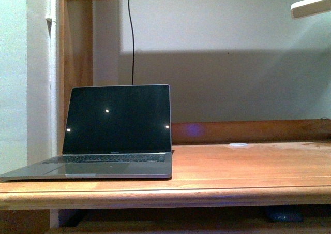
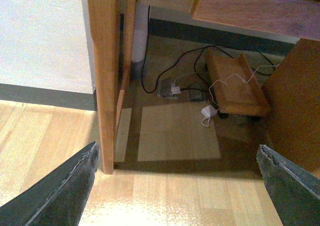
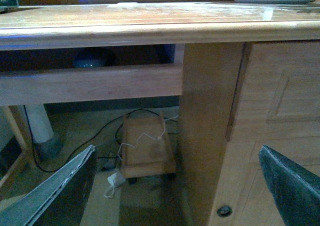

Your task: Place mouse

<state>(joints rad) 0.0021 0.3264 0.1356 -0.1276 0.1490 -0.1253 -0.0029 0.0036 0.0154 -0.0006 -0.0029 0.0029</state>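
A small dark domed thing, seemingly the mouse (image 3: 90, 58), lies in shadow on the shelf under the desk top (image 3: 150, 23). In the front view a dark shape (image 1: 284, 214) shows under the desk's front edge at the right, likely the same mouse. My right gripper (image 3: 177, 186) is open and empty, low in front of the desk, below and to the right of that shelf. My left gripper (image 2: 177, 186) is open and empty, over the wooden floor by the desk's leg (image 2: 106, 76). Neither arm shows in the front view.
An open laptop (image 1: 116, 125) with a dark screen stands on the desk top (image 1: 238, 166) at the left. A small white disc (image 1: 239, 145) lies near the back. A cabinet door (image 3: 280, 126) is at the right. A wooden footrest (image 2: 235, 83) and cables (image 2: 175, 86) lie on the floor.
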